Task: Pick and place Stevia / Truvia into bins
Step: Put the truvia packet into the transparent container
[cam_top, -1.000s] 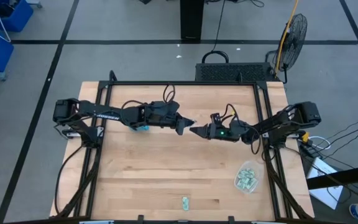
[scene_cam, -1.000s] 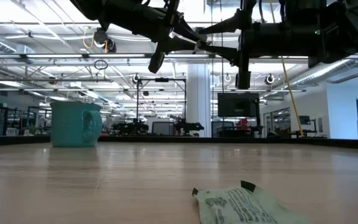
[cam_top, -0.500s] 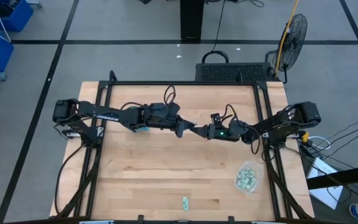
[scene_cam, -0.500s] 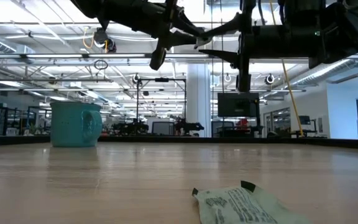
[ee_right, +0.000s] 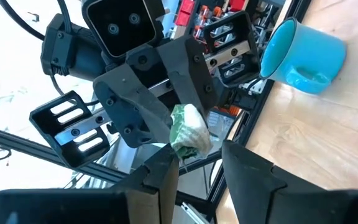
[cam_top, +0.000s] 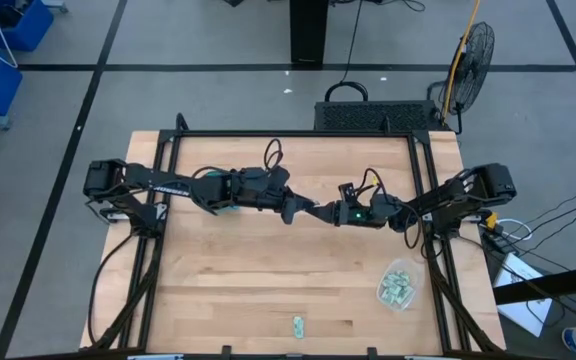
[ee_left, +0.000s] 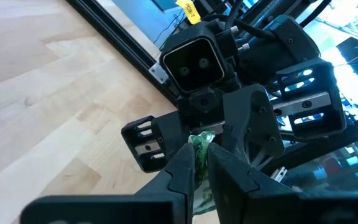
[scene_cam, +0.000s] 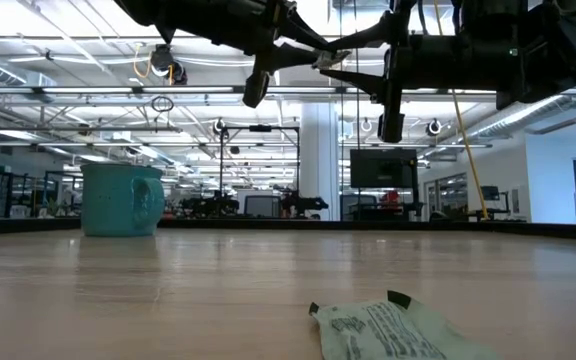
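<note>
A pale green and white sachet (ee_right: 189,133) is up in the air over the table's middle, between my two grippers, which meet tip to tip. My left gripper (cam_top: 304,210) is shut on it. My right gripper (cam_top: 319,212) faces it, open, with its fingers (ee_right: 161,175) on either side of the sachet's free end. The clear bin (cam_top: 399,285) near the table's right edge has several sachets in it. One more sachet (cam_top: 297,325) lies flat by the near edge and shows close up in the low view (scene_cam: 396,330). My left gripper pinches one end of the sachet (ee_left: 200,144) between its two fingers (ee_right: 193,70). It comes in level from the table's left. The sachet is lifted clear, high above the table, and its crumpled free end (ee_right: 191,144) sticks out toward the right gripper. My right gripper: I cannot tell whether it touches the sachet.
A teal mug (scene_cam: 120,199) stands on the far left part of the table, partly under the left arm (cam_top: 227,206). A black frame rail (cam_top: 293,134) runs around the wooden tabletop. Bare wood lies between the bin and the near-edge sachet.
My left gripper has moved a little toward the table's near edge with the sachet. The two grippers' tips were already nearly meeting. The right arm has barely shifted.
</note>
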